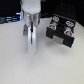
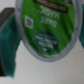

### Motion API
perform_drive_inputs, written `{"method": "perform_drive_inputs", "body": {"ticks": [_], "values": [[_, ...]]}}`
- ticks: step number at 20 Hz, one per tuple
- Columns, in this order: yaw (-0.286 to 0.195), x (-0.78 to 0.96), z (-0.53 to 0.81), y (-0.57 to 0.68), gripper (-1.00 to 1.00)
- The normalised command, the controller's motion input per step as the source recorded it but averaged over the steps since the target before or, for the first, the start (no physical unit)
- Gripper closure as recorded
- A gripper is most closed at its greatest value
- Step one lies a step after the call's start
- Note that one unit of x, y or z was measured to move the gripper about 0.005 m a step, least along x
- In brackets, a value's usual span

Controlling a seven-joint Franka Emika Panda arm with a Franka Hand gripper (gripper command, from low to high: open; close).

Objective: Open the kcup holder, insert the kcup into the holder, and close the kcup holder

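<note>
The gripper (image 1: 30,31) hangs above the desk (image 1: 20,67), clamped on the kcup (image 2: 47,26) (green top toward the wrist). Carry it level toward the holder (image 1: 61,31), then lower gently.

Ext cam: high, looks down on table (image 1: 15,60). Wrist cam: close-up of kcup (image 2: 47,25).

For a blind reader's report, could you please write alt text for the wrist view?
A round green foil-topped pod with white lettering fills most of the blurred frame, held close to the camera. A teal gripper finger shows beside it, above a pale table surface.
</note>
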Motion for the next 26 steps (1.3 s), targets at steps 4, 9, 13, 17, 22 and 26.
{"method": "perform_drive_inputs", "body": {"ticks": [4,9,13,17,22,26], "values": [[-0.008,0.03,0.49,0.21,1.0],[0.007,0.09,0.85,0.39,1.0],[0.031,0.06,0.85,0.49,1.0],[0.033,0.04,0.7,0.6,1.0],[0.025,0.02,0.54,0.66,1.0],[0.018,0.04,0.47,0.67,1.0]]}}
